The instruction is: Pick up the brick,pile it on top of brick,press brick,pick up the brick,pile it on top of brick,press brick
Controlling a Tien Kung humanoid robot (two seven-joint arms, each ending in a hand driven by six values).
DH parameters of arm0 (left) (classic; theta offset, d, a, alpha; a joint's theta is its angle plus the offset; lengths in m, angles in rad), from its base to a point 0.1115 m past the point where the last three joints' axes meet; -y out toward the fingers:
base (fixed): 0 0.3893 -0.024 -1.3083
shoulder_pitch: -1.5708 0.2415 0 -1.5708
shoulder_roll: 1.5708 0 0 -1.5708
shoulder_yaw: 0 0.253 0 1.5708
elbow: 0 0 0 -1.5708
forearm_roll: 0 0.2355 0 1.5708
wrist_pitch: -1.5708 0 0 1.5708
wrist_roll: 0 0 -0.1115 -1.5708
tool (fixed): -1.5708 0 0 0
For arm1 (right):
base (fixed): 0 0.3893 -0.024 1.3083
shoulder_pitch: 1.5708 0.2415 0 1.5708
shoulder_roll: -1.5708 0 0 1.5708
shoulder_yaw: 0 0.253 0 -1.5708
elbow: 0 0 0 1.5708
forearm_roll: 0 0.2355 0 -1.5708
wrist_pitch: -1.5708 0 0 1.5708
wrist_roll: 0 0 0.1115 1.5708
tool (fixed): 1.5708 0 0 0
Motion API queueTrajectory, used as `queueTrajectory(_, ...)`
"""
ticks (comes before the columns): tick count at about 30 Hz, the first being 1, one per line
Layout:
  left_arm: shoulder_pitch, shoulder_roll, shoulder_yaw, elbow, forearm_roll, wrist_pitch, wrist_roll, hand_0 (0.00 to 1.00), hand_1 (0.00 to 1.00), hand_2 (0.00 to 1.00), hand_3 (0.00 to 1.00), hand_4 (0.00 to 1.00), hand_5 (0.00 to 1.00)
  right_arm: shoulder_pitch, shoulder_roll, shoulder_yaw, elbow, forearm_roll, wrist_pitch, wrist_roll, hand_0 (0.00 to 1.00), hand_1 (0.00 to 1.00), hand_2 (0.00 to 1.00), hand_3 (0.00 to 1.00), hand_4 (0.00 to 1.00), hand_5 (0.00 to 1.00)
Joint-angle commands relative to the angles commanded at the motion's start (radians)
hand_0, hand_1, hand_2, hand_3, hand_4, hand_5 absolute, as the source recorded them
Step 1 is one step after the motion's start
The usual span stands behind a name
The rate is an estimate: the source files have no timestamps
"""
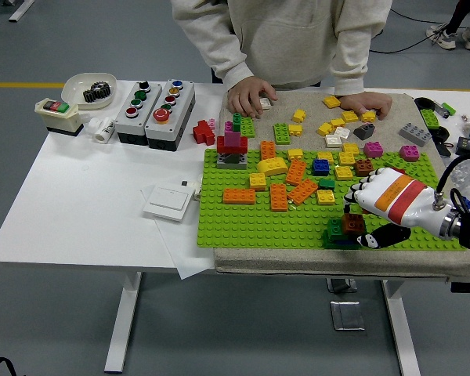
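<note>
Head view shows the right hand (pixel 376 210) near the front right edge of the green baseplate (pixel 243 223), fingers curled around a small brown brick (pixel 352 225) that sits on a green brick (pixel 334 230), thumb under and fingertips above. The brick looks light, hard and a bit slippery, so I think a pinch on its two flat sides holds best. The palm covers the far side of the stack, so I cannot tell if the studs are fully seated; the left arm is not visible.
</note>
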Motion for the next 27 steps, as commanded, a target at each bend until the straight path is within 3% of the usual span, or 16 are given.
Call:
queueTrajectory(8, 0.003, -0.001, -0.002, 0.001, 0.002, 0.001, 0.000, 0.647, 0.707, 0.727, 0.587, 0.663, 0.662, -0.039, -0.011, 0.052, 0.041, 0.024, -0.015, 0.007, 0.548, 0.589, 0.694, 0.621, 0.814, 0.521)
queueTrajectory(9, 0.003, -0.001, -0.003, 0.001, 0.003, 0.000, 0.000, 0.647, 0.707, 0.727, 0.587, 0.663, 0.663, -0.049, -0.013, 0.068, 0.051, 0.028, -0.020, 0.011, 0.584, 0.603, 0.709, 0.674, 0.827, 0.523)
queueTrajectory(11, 0.003, -0.001, -0.003, 0.001, 0.004, 0.000, 0.000, 0.647, 0.707, 0.727, 0.587, 0.663, 0.663, -0.052, -0.014, 0.074, 0.055, 0.029, -0.022, 0.013, 0.584, 0.603, 0.709, 0.674, 0.827, 0.523)
queueTrajectory(14, 0.005, -0.001, -0.007, 0.002, 0.012, -0.002, 0.001, 0.647, 0.707, 0.727, 0.587, 0.663, 0.663, -0.111, -0.021, 0.145, 0.099, 0.063, -0.057, 0.030, 0.584, 0.603, 0.709, 0.674, 0.827, 0.523)
queueTrajectory(15, 0.006, -0.001, -0.007, 0.002, 0.013, -0.002, 0.001, 0.647, 0.707, 0.727, 0.587, 0.663, 0.664, -0.123, -0.021, 0.160, 0.106, 0.069, -0.062, 0.033, 0.652, 0.621, 0.712, 0.686, 0.834, 0.524)
queueTrajectory(19, 0.008, -0.001, -0.012, 0.002, 0.021, -0.004, 0.002, 0.647, 0.707, 0.727, 0.587, 0.663, 0.664, -0.200, -0.014, 0.236, 0.137, 0.119, -0.101, 0.048, 0.652, 0.621, 0.712, 0.686, 0.834, 0.524)
queueTrajectory(20, 0.008, -0.001, -0.012, 0.002, 0.022, -0.004, 0.002, 0.647, 0.707, 0.727, 0.587, 0.663, 0.664, -0.212, -0.014, 0.247, 0.139, 0.124, -0.105, 0.049, 0.652, 0.621, 0.712, 0.686, 0.834, 0.524)
queueTrajectory(21, 0.008, -0.001, -0.012, 0.002, 0.021, -0.004, 0.001, 0.647, 0.707, 0.727, 0.587, 0.663, 0.662, -0.234, -0.010, 0.267, 0.145, 0.136, -0.110, 0.053, 0.712, 0.682, 0.750, 0.694, 0.836, 0.539)
queueTrajectory(27, 0.008, 0.000, -0.015, 0.002, 0.031, -0.006, 0.001, 0.650, 0.707, 0.727, 0.587, 0.662, 0.662, -0.335, 0.008, 0.353, 0.156, 0.152, -0.128, 0.073, 0.732, 0.696, 0.755, 0.674, 0.831, 0.550)
